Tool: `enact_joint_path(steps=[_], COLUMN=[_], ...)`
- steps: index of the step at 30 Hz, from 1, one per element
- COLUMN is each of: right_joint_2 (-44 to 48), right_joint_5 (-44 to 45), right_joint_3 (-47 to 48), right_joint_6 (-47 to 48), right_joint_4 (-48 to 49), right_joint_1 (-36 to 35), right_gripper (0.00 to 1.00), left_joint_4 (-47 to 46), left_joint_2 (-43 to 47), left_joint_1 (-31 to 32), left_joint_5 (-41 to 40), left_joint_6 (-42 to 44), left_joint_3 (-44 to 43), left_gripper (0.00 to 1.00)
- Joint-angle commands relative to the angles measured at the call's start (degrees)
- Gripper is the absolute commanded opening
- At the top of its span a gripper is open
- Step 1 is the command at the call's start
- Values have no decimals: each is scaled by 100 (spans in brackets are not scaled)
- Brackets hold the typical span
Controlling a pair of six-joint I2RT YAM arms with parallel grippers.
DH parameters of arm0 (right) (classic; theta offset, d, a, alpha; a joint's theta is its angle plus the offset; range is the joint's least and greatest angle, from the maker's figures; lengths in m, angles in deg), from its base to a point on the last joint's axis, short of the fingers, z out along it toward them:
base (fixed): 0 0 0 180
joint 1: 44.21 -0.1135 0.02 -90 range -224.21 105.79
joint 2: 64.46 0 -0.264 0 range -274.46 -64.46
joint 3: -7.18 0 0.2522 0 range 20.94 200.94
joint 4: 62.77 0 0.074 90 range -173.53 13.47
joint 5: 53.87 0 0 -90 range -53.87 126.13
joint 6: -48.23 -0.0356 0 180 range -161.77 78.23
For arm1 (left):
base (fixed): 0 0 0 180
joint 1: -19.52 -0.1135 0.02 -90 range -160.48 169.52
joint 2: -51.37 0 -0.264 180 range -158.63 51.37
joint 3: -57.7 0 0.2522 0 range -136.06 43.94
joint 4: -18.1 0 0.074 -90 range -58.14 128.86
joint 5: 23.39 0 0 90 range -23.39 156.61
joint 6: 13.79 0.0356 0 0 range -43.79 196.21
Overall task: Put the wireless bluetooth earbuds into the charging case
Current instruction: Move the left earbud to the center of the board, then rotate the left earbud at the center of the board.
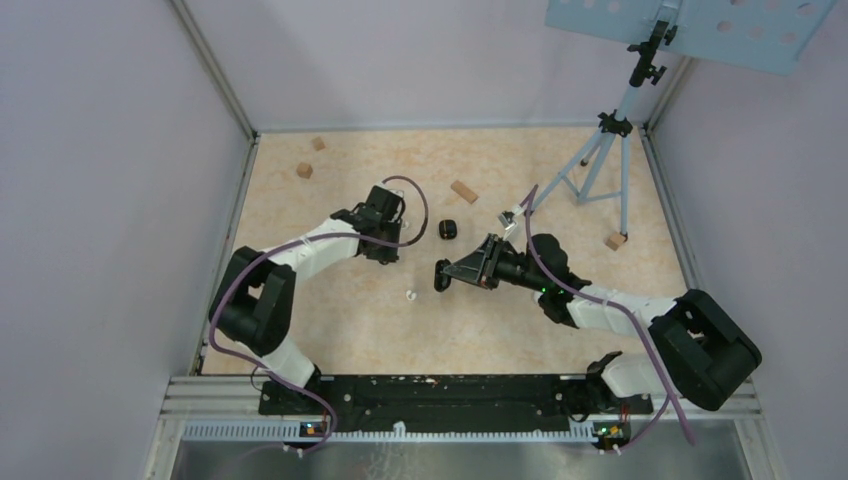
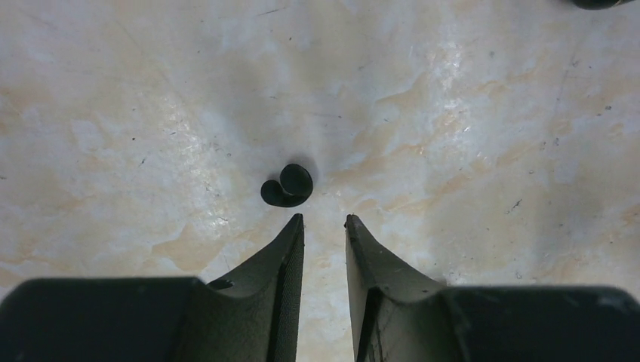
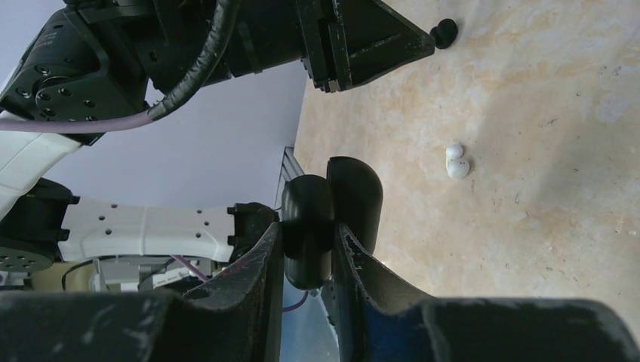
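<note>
A black earbud lies on the marbled table just beyond my left gripper's tips, slightly to their left. That gripper points down, its jaws a little apart with nothing between them. My right gripper is shut on a black charging case, held above the table with its lid swung open. In the top view the case hangs right of the left gripper. A white earbud rests on the table below the case, also seen as a white earbud from above. The black earbud shows by the left gripper's tip.
A second black case sits on the table between the arms. Tan wooden blocks lie scattered toward the back. A blue tripod stands at the back right. Walls enclose the table on three sides.
</note>
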Motion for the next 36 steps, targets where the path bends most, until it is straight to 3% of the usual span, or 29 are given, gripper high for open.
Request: enact_joint_path(steps=[1, 12, 24, 32, 36], right_joint_2=[114, 135, 258, 234, 234], right_joint_5=[22, 7, 75, 39, 31], right_joint_3=[-26, 34, 138, 94, 92], right_joint_6=[17, 121, 298, 270, 263], right_joint_4=[223, 13, -315, -276, -267], right_joint_1=[32, 32, 32, 32, 32], right_gripper=[0, 0, 0, 0, 0], left_joint_4=[-334, -703, -829, -793, -785], left_joint_2=[24, -148, -578, -426, -35], left_joint_1=[98, 196, 196, 189, 196], left_joint_5=[-88, -443, -509, -761, -615], left_joint_6=[338, 502, 474, 352, 152], left_joint_3=[12, 428, 208, 172, 211], left_gripper=[31, 33, 35, 33, 37])
